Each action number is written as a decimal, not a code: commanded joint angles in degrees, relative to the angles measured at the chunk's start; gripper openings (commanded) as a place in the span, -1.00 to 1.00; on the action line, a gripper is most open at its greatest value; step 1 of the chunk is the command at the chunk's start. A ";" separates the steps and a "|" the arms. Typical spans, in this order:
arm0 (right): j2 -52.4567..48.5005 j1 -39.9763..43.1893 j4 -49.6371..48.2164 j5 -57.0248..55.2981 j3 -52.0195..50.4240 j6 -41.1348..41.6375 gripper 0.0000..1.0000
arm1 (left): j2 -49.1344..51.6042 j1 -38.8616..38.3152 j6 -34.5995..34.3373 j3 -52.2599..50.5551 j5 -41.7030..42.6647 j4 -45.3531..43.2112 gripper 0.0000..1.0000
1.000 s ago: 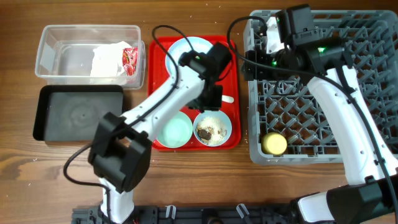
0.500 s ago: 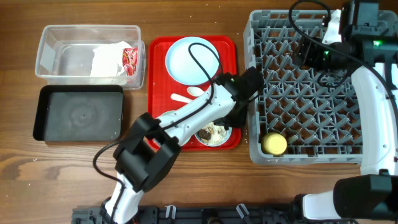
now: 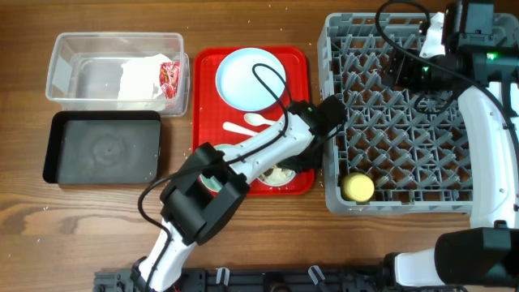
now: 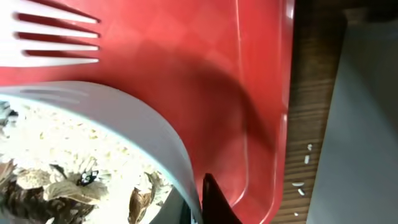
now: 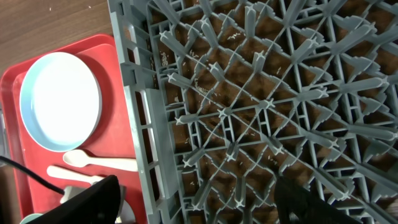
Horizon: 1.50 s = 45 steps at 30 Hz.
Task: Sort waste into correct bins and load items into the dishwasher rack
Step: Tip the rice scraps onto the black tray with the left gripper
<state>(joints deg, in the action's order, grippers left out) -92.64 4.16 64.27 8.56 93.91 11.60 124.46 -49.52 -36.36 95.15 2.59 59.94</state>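
Left gripper (image 4: 198, 200): at the red tray's (image 4: 186, 50) lower right corner. We see one dark fingertip (image 4: 214, 205) against the outside of the bowl's rim. The other is on the inner side, and the gripper is closed on the rim.
Bowl (image 4: 134, 121): touching that fingertip, holding food scraps (image 4: 56, 162).
Right gripper (image 5: 196, 205): fingers spread wide, empty, above the dishwasher rack (image 5: 249, 93).
Yellow cup (image 3: 358, 187): in the rack's near-left corner, well apart from the right gripper.

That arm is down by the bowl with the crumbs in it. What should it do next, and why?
Probably lift the bowl: the left fingers are closed on its rim, and the food scraps inside are waste that must be tipped out.
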 commanded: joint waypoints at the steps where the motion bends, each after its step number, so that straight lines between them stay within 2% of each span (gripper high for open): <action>1: -0.70 -0.22 0.26 0.44 0.15 -1.18 0.61 | 0.79 0.04 -0.09 -0.11 0.55 -0.63 -0.92; 8: -0.70 -0.22 -0.07 0.44 0.15 -1.36 0.61 | -2.47 3.04 0.31 5.51 0.57 5.66 -0.92; 10: -0.70 -0.22 -0.24 0.44 0.15 -1.36 0.61 | -5.03 5.09 3.32 8.63 1.53 7.96 -0.92; 12: -0.70 -0.22 -0.39 0.46 0.15 -1.31 0.61 | -8.98 9.11 5.62 12.07 3.91 11.02 -0.92; 17: -0.70 -0.22 -0.44 0.46 0.15 -1.09 0.61 | -17.77 21.62 10.43 12.68 12.09 12.33 -0.92; 20: -0.70 -0.22 -0.55 0.46 0.15 -1.11 0.61 | -19.87 29.33 13.51 12.68 15.93 14.71 -0.92; 22: -0.70 -0.22 -0.57 0.46 0.15 -1.14 0.61 | -20.00 36.39 18.40 12.63 20.70 18.34 -0.92; 26: -0.70 -0.22 -0.81 0.46 0.15 -1.11 0.62 | -20.00 45.38 25.22 11.41 25.53 21.09 -0.92; 29: -0.70 -0.22 -0.79 0.44 0.15 -1.14 0.62 | -20.00 51.78 32.28 7.74 29.59 20.98 -0.92; 34: -0.70 -0.22 -0.79 0.44 0.15 -1.14 0.62 | -20.00 61.99 43.74 -1.57 41.29 17.62 -0.92; 39: -0.70 -0.22 -0.81 0.48 0.15 -1.11 0.62 | -19.96 74.10 49.77 -9.77 50.60 11.23 -0.92; 45: -0.70 -0.22 -0.81 0.46 0.15 -1.36 0.62 | -17.66 83.47 50.12 -17.75 57.57 3.98 -0.92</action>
<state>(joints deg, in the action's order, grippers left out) -92.64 4.16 63.75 8.54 93.91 11.18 105.23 30.96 11.60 80.23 52.73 65.45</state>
